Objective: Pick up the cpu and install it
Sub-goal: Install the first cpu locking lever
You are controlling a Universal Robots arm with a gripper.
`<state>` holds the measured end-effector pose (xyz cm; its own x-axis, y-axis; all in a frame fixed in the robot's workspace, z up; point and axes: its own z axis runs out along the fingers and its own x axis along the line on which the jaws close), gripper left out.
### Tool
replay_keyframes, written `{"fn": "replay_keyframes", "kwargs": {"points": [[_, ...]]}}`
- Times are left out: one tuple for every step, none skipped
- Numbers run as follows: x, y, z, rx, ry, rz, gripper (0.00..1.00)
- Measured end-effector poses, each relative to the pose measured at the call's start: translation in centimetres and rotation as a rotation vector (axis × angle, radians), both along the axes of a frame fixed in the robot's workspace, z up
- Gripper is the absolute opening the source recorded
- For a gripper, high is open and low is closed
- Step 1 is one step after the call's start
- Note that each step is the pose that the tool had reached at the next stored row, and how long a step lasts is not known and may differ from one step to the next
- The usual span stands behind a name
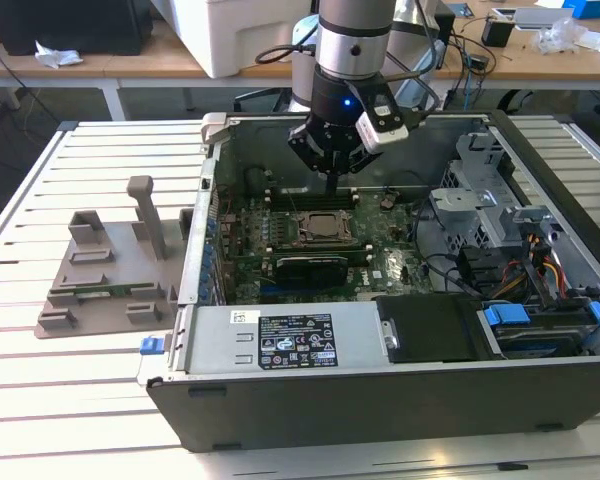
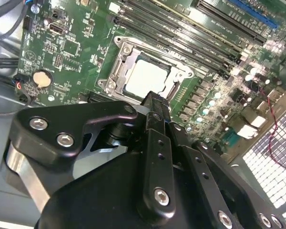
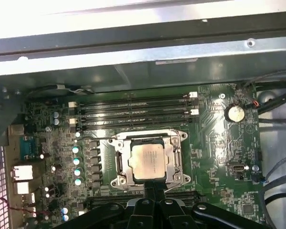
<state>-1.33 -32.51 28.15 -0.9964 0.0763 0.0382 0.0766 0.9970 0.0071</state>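
Note:
The cpu (image 3: 148, 161), a square chip with a shiny silver top, lies flat inside the metal-framed socket (image 3: 119, 162) on the green motherboard; it also shows in the second wrist view (image 2: 145, 76) and the exterior view (image 1: 325, 228). My gripper (image 1: 332, 185) hangs well above the socket, inside the open computer case. Its black fingers (image 2: 155, 102) are pressed together with nothing between them, and their tips (image 3: 150, 191) are in the air above the socket frame, apart from the chip.
A grey plastic holder tray (image 1: 110, 270) stands on the slatted table at the exterior view's left. Memory slots (image 3: 133, 112) run beside the socket, with a coin battery (image 3: 235, 113) nearby. The drive cage and cables (image 1: 510, 250) fill the case's right side, and case walls (image 1: 195, 250) enclose the board.

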Motion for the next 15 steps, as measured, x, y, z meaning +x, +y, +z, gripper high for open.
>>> {"fn": "replay_keyframes", "kwargs": {"points": [[0.00,0.00,0.00,0.0001,0.0000,0.009,0.11],[0.00,0.00,0.00,0.0000,0.0000,0.024,0.11],[0.00,0.00,0.00,0.0000,0.0000,0.033,0.11],[0.00,0.00,0.00,0.0000,0.0000,0.039,0.11],[0.00,0.00,0.00,0.0000,0.0000,0.049,0.11],[0.00,0.00,0.00,0.0000,0.0000,0.055,0.11],[0.00,0.00,0.00,0.0000,-0.0001,0.065,0.11],[0.00,0.00,0.00,0.0000,0.0000,0.077,0.11],[0.00,0.00,0.00,0.0000,0.0000,0.088,0.11],[0.00,0.00,0.00,0.0000,-0.0001,0.110,0.11],[0.00,0.00,0.00,0.0000,0.0000,0.120,0.11],[0.00,0.00,0.00,0.0000,0.0000,0.126,0.11],[0.00,0.00,0.00,0.0000,0.0000,0.135,0.11],[0.00,0.00,0.00,0.0000,0.0000,0.148,0.11],[0.00,0.00,0.00,0.0000,0.0000,0.158,0.11]]}}
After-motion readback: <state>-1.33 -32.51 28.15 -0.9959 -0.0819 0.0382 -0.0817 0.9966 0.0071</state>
